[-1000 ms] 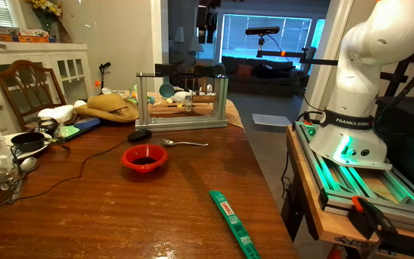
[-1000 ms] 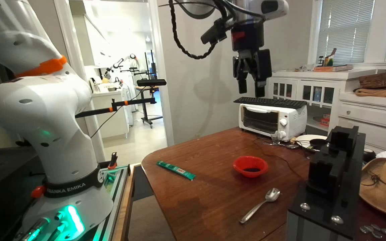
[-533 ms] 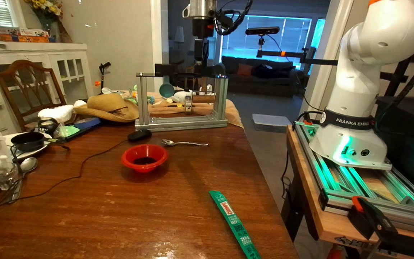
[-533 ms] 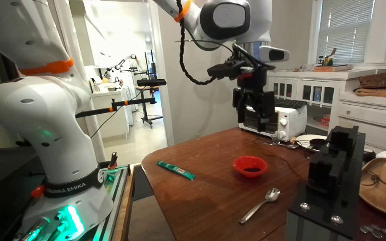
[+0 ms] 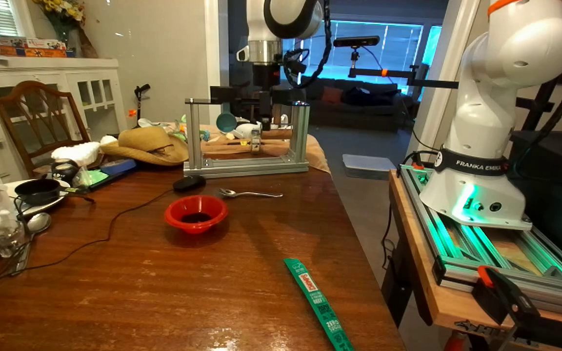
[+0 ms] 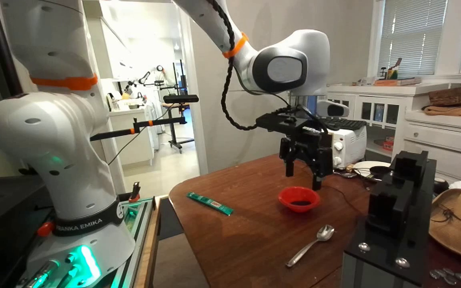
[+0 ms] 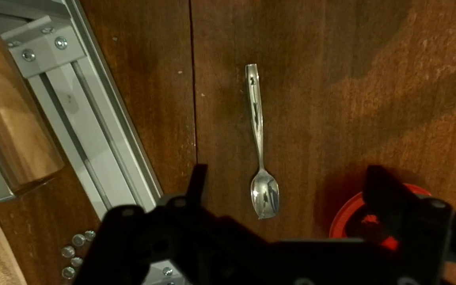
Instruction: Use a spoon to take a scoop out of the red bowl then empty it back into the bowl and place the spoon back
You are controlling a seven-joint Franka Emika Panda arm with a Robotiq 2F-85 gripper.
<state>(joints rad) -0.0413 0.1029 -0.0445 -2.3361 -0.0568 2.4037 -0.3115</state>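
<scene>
The silver spoon point(image 7: 260, 148) lies flat on the wooden table, its bowl end between the fingers in the wrist view. It also shows in both exterior views point(image 5: 256, 194) point(image 6: 309, 246). The red bowl point(image 5: 196, 228) stands upright beside the spoon with dark contents inside; it shows in an exterior view point(image 6: 288, 200) too. In the wrist view the red bowl point(image 7: 342, 217) is partly hidden by the right finger. My gripper point(image 7: 288, 168) is open and empty, above the table. It also shows in both exterior views point(image 6: 303, 181) point(image 5: 265, 122), partly in front of a metal frame's top in one.
The metal frame point(image 5: 247, 169) with a black top point(image 6: 374, 248) stands close to the spoon. A green strip point(image 5: 317, 304) lies near the table edge. A black mouse point(image 5: 189, 183), its cable, a straw hat point(image 5: 147, 144) and a white toaster oven point(image 6: 348, 144) are also there.
My gripper has come down a long way from high above the table, staying open. The spoon, the red bowl and the green strip have not moved.
</scene>
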